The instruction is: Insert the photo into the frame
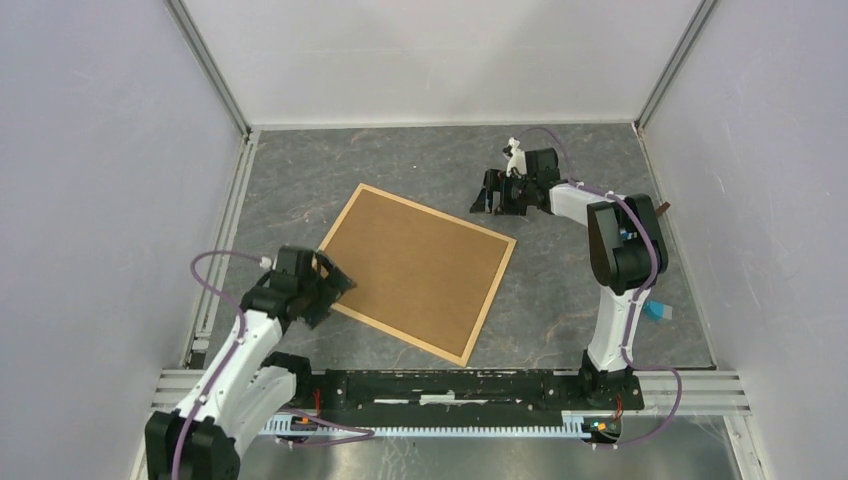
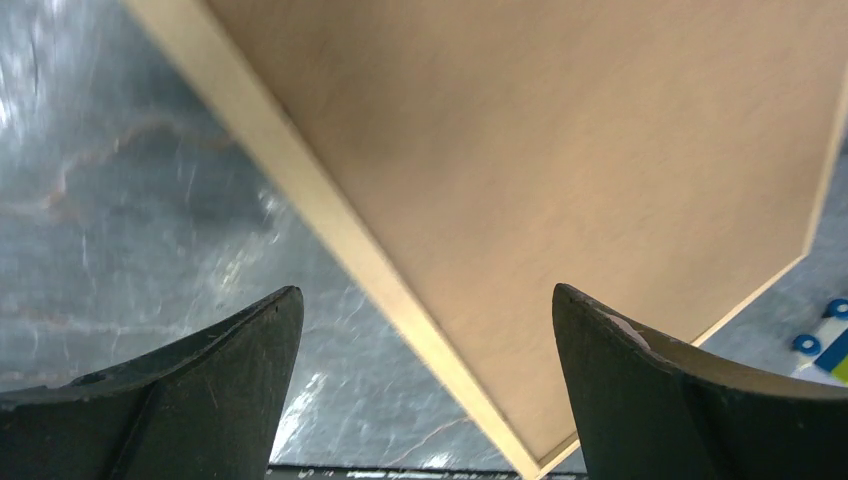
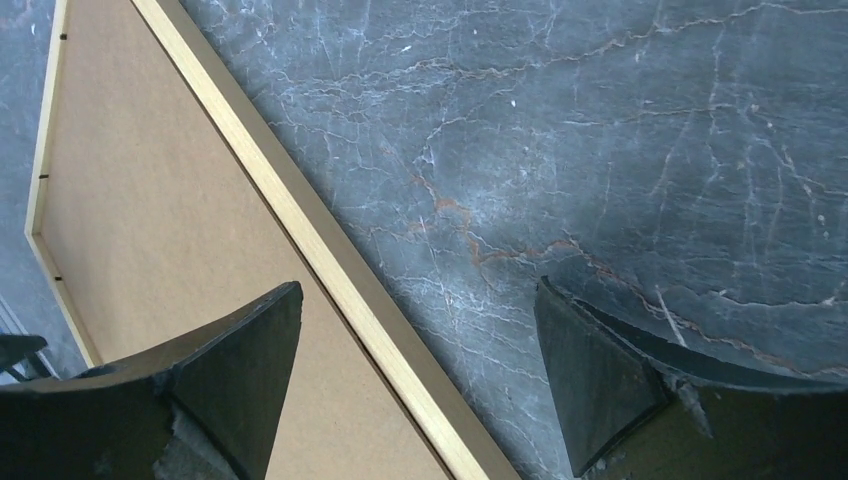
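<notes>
The frame [image 1: 439, 212], thin light wood, lies flat and turned at an angle in the middle of the table. A plain brown backing board [image 1: 415, 270] fills it. The photo is hidden. My left gripper [image 1: 335, 285] is open at the frame's left side. In the left wrist view its fingers [image 2: 425, 300] stand either side of the frame's rim [image 2: 330, 220], one over the table and one over the board [image 2: 560, 150]. My right gripper [image 1: 487, 195] hangs open just beyond the frame's far right corner. The right wrist view shows it [image 3: 420, 300] empty above the rim [image 3: 300, 220].
The table is dark grey marble [image 1: 560, 300], boxed in by pale walls on three sides. A small blue item [image 1: 658, 310] lies near the right arm's base and shows as blue shapes [image 2: 825, 340] in the left wrist view. A metal rail [image 1: 450, 385] runs along the near edge.
</notes>
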Robot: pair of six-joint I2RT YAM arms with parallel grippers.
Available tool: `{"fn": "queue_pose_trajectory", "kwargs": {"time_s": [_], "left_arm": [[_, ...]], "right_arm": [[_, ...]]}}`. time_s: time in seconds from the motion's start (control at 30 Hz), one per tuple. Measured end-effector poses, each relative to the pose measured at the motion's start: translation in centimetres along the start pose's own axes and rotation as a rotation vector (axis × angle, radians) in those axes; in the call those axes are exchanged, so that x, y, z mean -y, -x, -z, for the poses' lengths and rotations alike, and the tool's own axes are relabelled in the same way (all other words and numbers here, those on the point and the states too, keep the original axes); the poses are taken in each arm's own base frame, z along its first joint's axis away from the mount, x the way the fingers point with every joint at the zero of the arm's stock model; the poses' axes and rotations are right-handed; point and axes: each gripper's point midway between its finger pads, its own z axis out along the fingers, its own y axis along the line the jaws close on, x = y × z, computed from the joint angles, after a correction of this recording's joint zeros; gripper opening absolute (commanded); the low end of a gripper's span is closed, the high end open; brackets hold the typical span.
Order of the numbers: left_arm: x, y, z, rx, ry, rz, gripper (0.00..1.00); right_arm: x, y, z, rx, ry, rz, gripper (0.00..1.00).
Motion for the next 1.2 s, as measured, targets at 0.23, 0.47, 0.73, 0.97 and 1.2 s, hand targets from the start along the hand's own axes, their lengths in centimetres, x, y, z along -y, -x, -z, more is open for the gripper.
{"fn": "queue_pose_trajectory", "kwargs": {"time_s": [0.23,0.47,0.73,0.97,1.2], "left_arm": [[-3.3,-5.1,-0.8,-0.131,0.084,0.065,1.00],[-0.6,-3.8,-3.8,-0.154,0.097,0.059,1.00],[4.1,1.7,-8.6,-0.071,0.119,-0.018,1.00],[8.2,6.1,-12.1,-0.011,0.063,-0.099,1.00],[7.9,5.2,-11.4,-0.055,0.017,-0.107,1.00]], "right_arm": [[-0.5,-0.2,-0.3,0.013,0.042,-0.009,0.89],[-1.8,-3.1,1.2,0.033,0.094,-0.056,0.87],[-2.1,-8.1,5.3,0.071,0.038,-0.112,0.87],[-3.3,-12.1,7.5,-0.006,-0.021,-0.090,0.88],[-3.8,-8.2,8.3,0.021,-0.073,0.017,0.87]]}}
